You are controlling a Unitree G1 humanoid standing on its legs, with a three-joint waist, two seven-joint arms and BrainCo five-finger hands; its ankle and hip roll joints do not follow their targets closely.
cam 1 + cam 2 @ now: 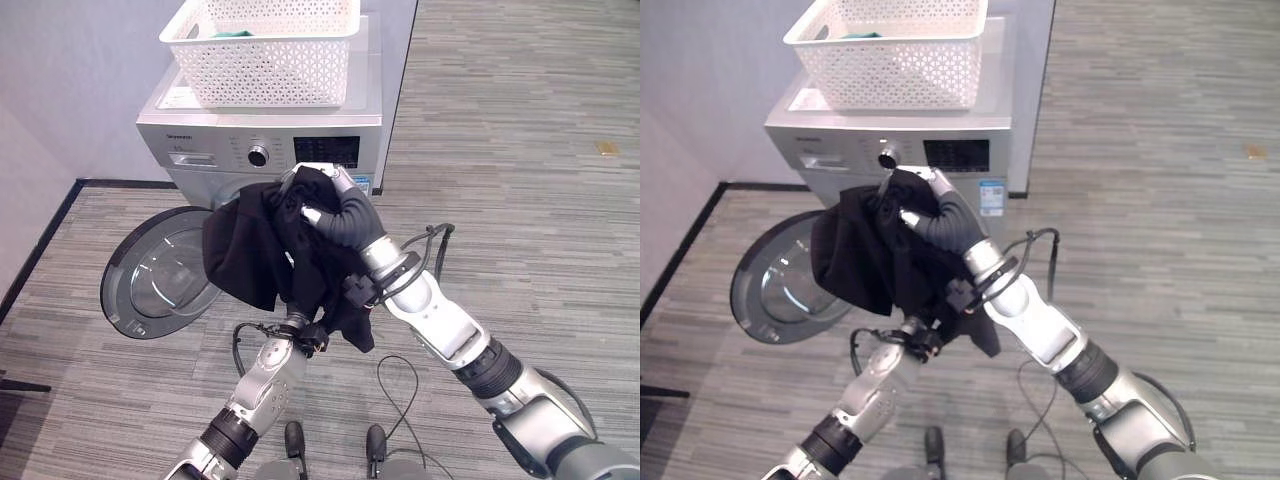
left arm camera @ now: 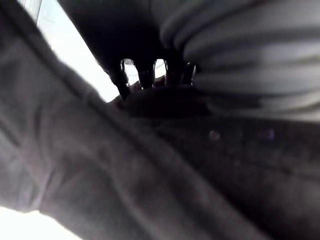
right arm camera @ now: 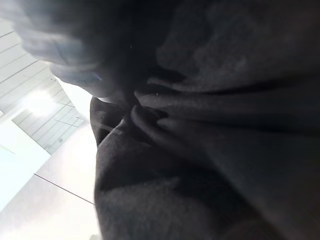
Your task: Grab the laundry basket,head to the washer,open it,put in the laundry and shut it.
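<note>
Laundry [image 1: 250, 245], a black garment, hangs bunched in front of the washer [image 1: 270, 140] in the left eye view. The right hand [image 1: 335, 205] is at its upper edge with fingers curled into the cloth, which drapes down and to the left from the grip. Below it, the left arm rises under the garment; the left hand is buried in the folds, so whether its fingers are curled or straight cannot be told. The round washer door [image 1: 150, 275] stands swung open to the left, low beside the hanging cloth. The white laundry basket [image 1: 270, 55] sits on top of the washer, with something green showing inside it.

From the right eye view, the same black cloth [image 1: 865, 250] hangs from the right hand [image 1: 940, 215], between the open door [image 1: 780, 280] and the right forearm.

The left wrist view shows dark fabric [image 2: 125, 185] pressed close, with dark fingertips [image 2: 146, 77] showing just past it.

Dark folds [image 3: 215, 140] lie close against the lens in the right wrist view.
</note>
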